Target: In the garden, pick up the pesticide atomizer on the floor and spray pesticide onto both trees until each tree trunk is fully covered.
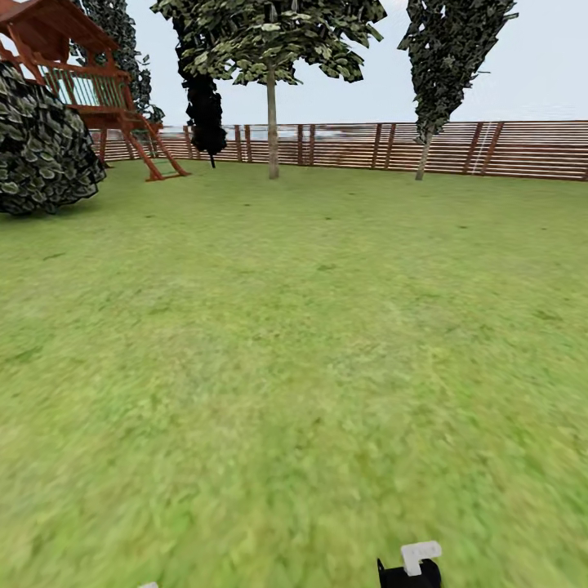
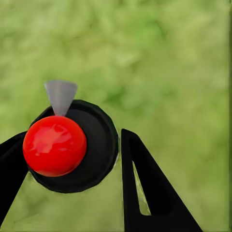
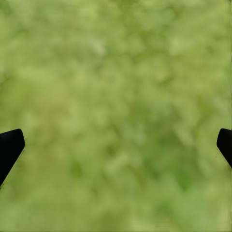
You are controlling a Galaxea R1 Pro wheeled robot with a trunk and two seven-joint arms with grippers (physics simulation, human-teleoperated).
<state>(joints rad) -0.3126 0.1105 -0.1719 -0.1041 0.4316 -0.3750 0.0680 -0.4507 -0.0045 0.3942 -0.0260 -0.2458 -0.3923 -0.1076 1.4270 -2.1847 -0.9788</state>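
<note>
The pesticide atomizer is off the floor and in the left claw: the left wrist view shows its round black body with a red ball-shaped cap and a grey cone-shaped nozzle, set between the two black fingers, which pinch it from either side over blurred grass. In the head view a black-and-white piece at the bottom edge appears to be part of the robot or of the atomizer; which cannot be told. The right claw is spread wide, only its fingertips at the sides of the right wrist view, nothing between them, grass beneath. Pick-up is therefore judged complete. Spraying is judged not begun: the two trees stand well apart from the robot across the lawn, near the wooden fence, one with its pale trunk at centre, the other to the right, and no coating can be made out on either trunk at this range. Remaining work: the drive across the garden, then covering of each trunk in turn. A wooden play tower, a dark bush and a near-black narrow tree stand at the left and are not targets. No brand, label or legible writing is visible on the atomizer or anywhere else.
</note>
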